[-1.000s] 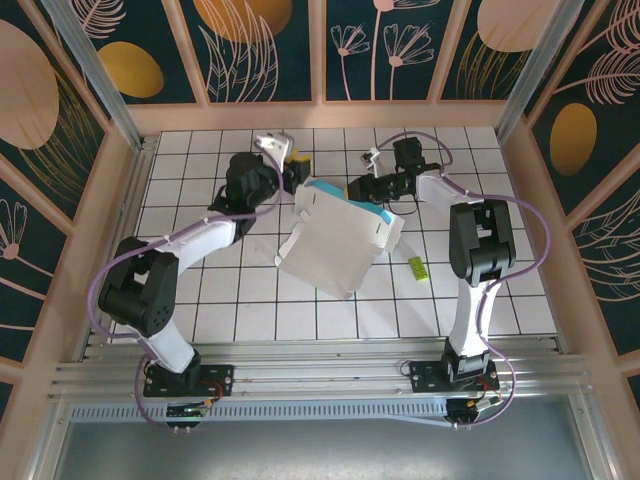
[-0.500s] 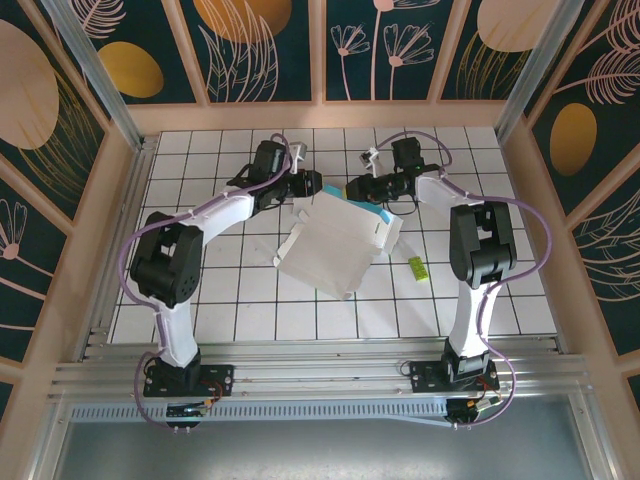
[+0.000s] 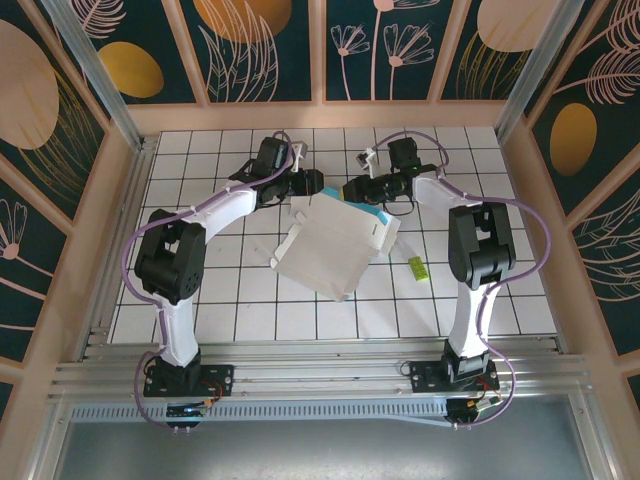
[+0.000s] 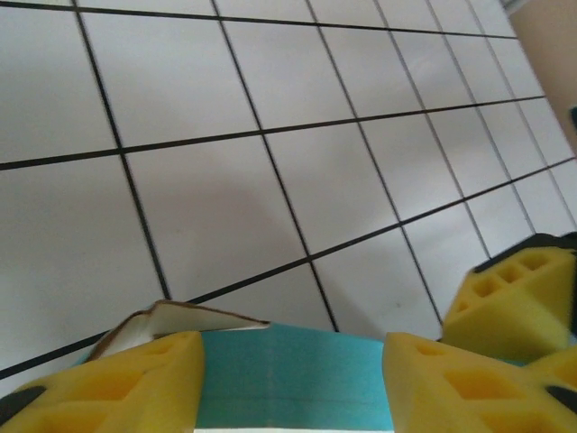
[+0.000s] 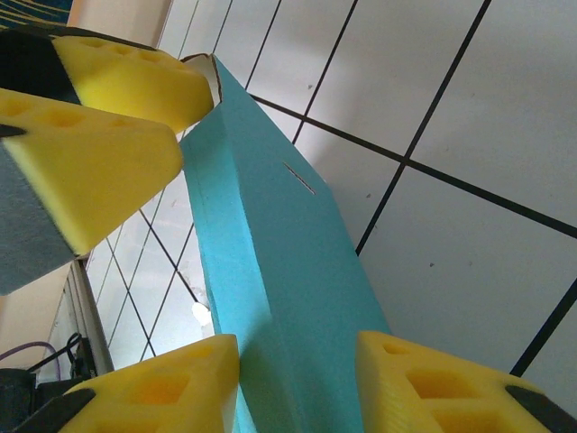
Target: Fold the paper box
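Your left end effector [image 3: 312, 183] has its fingers apart, and a blue flap of the paper box [image 3: 335, 245] lies between them. The box lies white side up near the middle of the surface [image 3: 250, 310]. Your right end effector [image 3: 352, 190] is clamped on that blue edge, just beside the left one

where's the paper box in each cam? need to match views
Top external: paper box mid-table, white face up, blue strip along its far edge.
Left wrist: its blue flap at bottom centre.
Right wrist: its blue panel running diagonally, upper left to bottom centre.
Shared landmark: white table tiles with black grid lines.
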